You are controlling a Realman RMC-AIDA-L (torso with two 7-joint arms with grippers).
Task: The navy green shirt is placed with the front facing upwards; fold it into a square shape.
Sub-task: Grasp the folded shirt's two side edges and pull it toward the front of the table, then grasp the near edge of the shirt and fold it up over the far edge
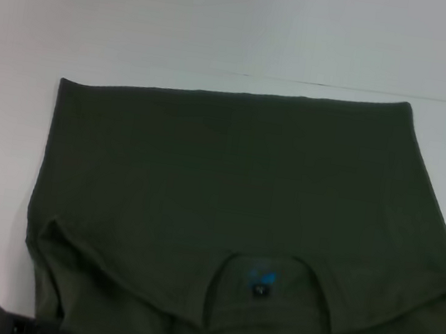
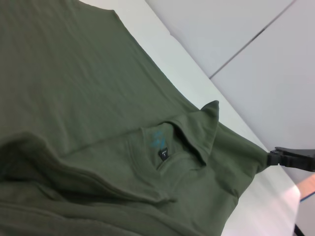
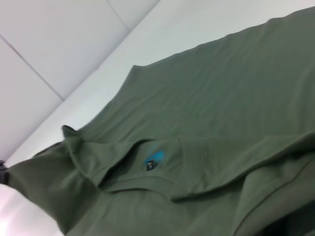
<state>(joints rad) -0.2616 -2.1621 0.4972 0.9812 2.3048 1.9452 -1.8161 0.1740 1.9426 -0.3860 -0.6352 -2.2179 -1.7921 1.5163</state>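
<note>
Well, from my head view the navy green shirt [image 1: 227, 193] lies spread on the white table [image 1: 8, 143], its straight far edge near the table's far edge, the collar with its small blue label [image 1: 261, 278] on the near side. A dark piece of my left arm shows at the near left corner. From my left wrist, my right gripper [image 2: 288, 158] pinches the shirt's shoulder edge. From my right wrist, a dark bit of my left gripper [image 3: 3, 173] touches the shirt's other shoulder; I cannot tell whether it is closed
</note>
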